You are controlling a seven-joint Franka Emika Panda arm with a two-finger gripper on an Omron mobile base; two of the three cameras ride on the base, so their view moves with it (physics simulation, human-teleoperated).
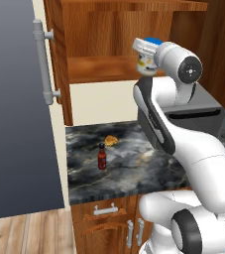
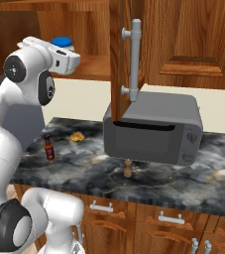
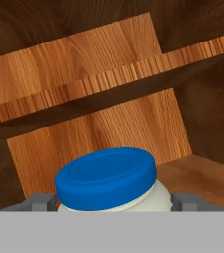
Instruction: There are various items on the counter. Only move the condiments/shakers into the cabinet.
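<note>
While the jar (image 3: 107, 183) sits between the gripper's (image 3: 108, 202) two fingers (image 3: 34, 201), one grey tip pressed to each side of its white body, the blue lid faces up. From the left base view the jar (image 1: 146, 54) hangs at the shelf's (image 1: 104, 69) front edge, level with it or just above; whether its base touches the wood I cannot tell. From the right base view the jar (image 2: 63, 45) is mostly hidden by the gripper (image 2: 67, 57), with only the lid clear above it.

Ahead of the gripper the shelf (image 3: 202, 170) runs back to the rear wall, bare wood on both sides of the jar, and an upper shelf board crosses well above the lid. To the gripper's right stands the open door (image 2: 126, 59), edge-on, its grey handle facing outward.

Well below the gripper lies the counter (image 1: 134, 173). The bottle (image 1: 102, 157) stands upright there, with the food lump (image 1: 111, 140) near it toward the wall, the two apart. Farther right the shaker (image 2: 128, 170) stands upright just in front of the toaster oven (image 2: 153, 129), under its front edge. Bare stone lies between bottle (image 2: 49, 148) and shaker. Drawers (image 2: 134, 218) sit beneath the counter, and a dark grey panel (image 1: 15, 109) rises at far left.
</note>
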